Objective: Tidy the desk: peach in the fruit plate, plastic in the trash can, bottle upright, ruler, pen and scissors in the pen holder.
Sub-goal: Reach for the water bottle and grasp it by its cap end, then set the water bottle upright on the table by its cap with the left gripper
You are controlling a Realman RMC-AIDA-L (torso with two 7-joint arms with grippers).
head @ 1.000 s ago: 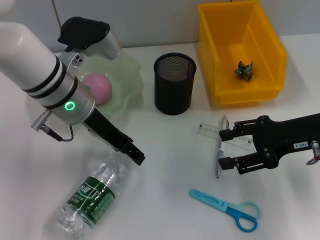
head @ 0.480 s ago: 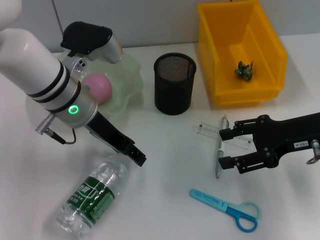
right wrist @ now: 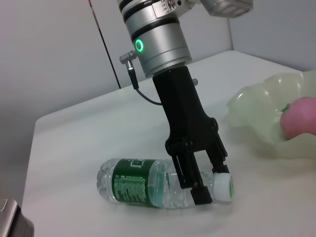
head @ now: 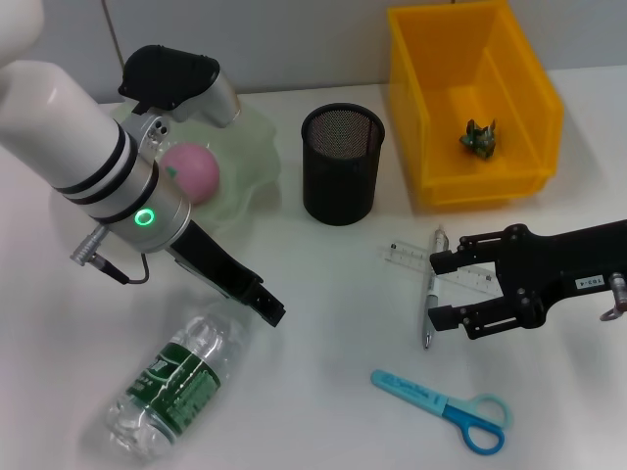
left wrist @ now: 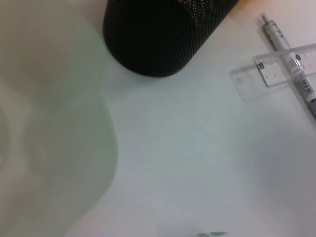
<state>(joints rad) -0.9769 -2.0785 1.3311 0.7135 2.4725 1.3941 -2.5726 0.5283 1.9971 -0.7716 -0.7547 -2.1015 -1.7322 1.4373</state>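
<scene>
A clear bottle [head: 176,384] with a green label lies on its side at the front left, its white cap [right wrist: 223,187] pointing toward the table's middle. My left gripper [head: 268,310] reaches down at the bottle's neck, one finger on each side, shut on it just behind the cap in the right wrist view. The pink peach [head: 192,171] rests in the pale green fruit plate [head: 257,155]. My right gripper [head: 446,288] hovers open over the pen [head: 429,299] and the clear ruler [head: 421,257]. Blue scissors [head: 446,403] lie in front. The black mesh pen holder [head: 341,163] stands mid-table.
A yellow bin [head: 431,117] at the back right holds a crumpled green piece of plastic [head: 478,137]. The left wrist view shows the pen holder [left wrist: 163,34], the ruler [left wrist: 276,69] and the plate's rim [left wrist: 74,128] close by.
The bottle has swung a little, its base sliding toward the front left edge. My left gripper stays at its neck. The right arm has not moved.
</scene>
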